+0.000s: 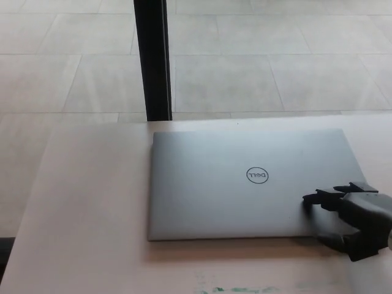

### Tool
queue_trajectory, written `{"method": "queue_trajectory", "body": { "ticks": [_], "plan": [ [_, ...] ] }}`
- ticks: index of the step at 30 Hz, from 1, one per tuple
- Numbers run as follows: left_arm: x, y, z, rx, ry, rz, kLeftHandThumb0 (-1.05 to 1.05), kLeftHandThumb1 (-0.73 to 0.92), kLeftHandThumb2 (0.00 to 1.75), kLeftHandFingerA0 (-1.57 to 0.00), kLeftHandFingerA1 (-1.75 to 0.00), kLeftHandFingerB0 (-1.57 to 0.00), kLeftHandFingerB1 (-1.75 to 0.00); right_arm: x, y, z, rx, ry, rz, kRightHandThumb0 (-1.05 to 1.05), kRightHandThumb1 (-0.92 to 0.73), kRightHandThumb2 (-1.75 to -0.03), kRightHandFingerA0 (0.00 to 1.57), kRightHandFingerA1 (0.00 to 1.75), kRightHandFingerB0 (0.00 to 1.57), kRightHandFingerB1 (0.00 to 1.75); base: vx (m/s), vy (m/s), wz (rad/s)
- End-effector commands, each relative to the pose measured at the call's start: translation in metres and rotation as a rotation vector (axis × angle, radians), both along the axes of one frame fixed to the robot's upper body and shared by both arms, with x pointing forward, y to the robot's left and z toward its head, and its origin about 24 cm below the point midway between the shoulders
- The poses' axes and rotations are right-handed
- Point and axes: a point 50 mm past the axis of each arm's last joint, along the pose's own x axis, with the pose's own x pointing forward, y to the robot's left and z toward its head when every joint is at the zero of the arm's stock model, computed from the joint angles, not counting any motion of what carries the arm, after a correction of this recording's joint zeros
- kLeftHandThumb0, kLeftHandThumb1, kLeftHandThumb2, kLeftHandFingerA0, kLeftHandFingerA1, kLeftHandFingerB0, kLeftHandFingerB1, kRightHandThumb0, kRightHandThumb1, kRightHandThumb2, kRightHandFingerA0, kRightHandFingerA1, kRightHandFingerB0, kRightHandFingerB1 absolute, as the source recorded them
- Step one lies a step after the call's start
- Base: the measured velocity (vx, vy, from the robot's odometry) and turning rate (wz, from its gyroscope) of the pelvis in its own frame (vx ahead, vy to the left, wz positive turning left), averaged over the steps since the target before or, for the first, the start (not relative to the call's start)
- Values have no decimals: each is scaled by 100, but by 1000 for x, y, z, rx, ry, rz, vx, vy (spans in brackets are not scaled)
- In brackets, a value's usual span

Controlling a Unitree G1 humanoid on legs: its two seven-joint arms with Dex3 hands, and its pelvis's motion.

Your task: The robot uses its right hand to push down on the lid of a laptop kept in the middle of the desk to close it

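Note:
A silver laptop lies flat on the pale desk with its lid down, a round logo showing in the middle of the lid. My right hand comes in from the lower right and rests on the lid's near right corner, its black fingers spread and pressing on the silver surface. It holds nothing. The left hand does not show in the head view.
A dark vertical post stands just behind the desk's far edge, left of the laptop. Beyond it is a light tiled floor. The desk's left edge runs down at the picture's left.

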Motion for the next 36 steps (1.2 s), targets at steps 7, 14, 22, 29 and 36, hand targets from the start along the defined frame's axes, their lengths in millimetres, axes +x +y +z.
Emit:
{"method": "queue_trajectory", "body": {
  "ticks": [7, 14, 22, 29, 36],
  "plan": [
    [-8, 7, 4, 18, -14, 1, -86, 91, 68, -38, -44, -27, -32, -45, -7, -61, -69, 214, 3, -89, -92, -75, 19, 58, 22, 39, 0, 0, 0],
    [-9, 8, 4, 9, -19, 8, -85, 91, 68, -38, -44, -27, -32, -33, -14, -40, -57, 183, -22, -87, -92, -75, 19, 53, 22, 37, 0, 0, 0],
    [-9, 6, 4, 23, -24, -1, -87, 92, 68, -41, -45, -28, -32, -10, -46, 33, 258, 58, -161, -87, -92, -75, 31, 50, 28, 36, 0, 0, 0],
    [-7, 11, 11, 26, -39, -9, -86, 90, 68, -41, -46, -29, -33, -22, -92, 79, 479, -62, -281, -74, -91, -71, 27, 45, 25, 34, 0, 0, 0],
    [-3, 9, 11, 23, -43, -33, -86, 92, 69, -39, -47, -28, -33, -75, -193, 123, 905, -439, -674, -70, -92, -70, 46, 46, 36, 37, 0, 0, 0]
  ]
}}
